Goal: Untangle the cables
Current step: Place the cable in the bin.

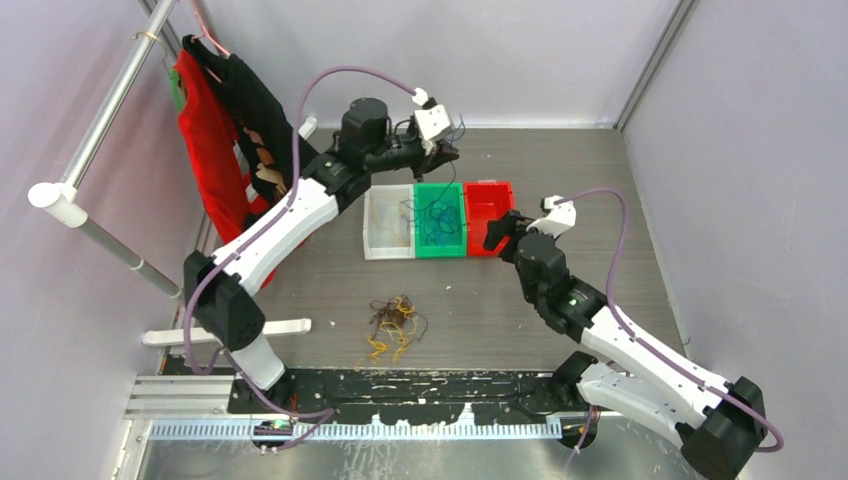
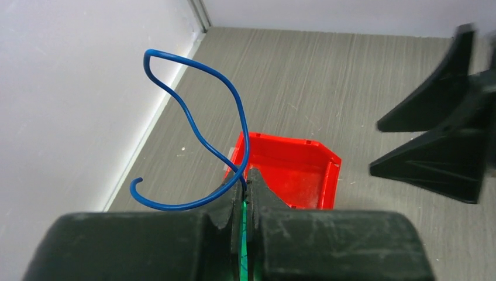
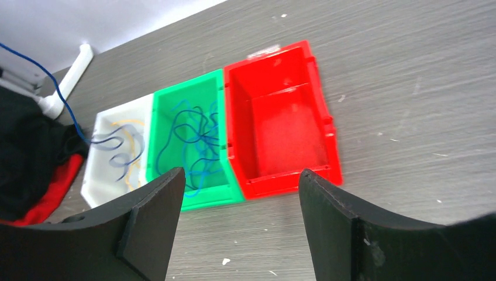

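A small tangle of yellow-orange and dark cables (image 1: pixel 393 325) lies on the table near the front. My left gripper (image 1: pixel 447 150) is raised over the far end of the green bin (image 1: pixel 440 245). It is shut on a single looped blue cable (image 2: pixel 246 143), which sticks up out of the jaws (image 2: pixel 246 175). Several blue cables (image 3: pixel 193 140) lie in the green bin (image 3: pixel 205 196). My right gripper (image 1: pixel 497 232) is open and empty at the near edge of the empty red bin (image 3: pixel 281 123); in its own wrist view (image 3: pixel 241 175) nothing is between the fingers.
A white bin (image 1: pixel 388 222) left of the green one holds a few yellow strands (image 3: pixel 120 146). Red and black clothes (image 1: pixel 220 120) hang on a rail (image 1: pixel 100 110) at the far left. A white bar (image 1: pixel 240 330) lies at the front left. Walls close in the back and right.
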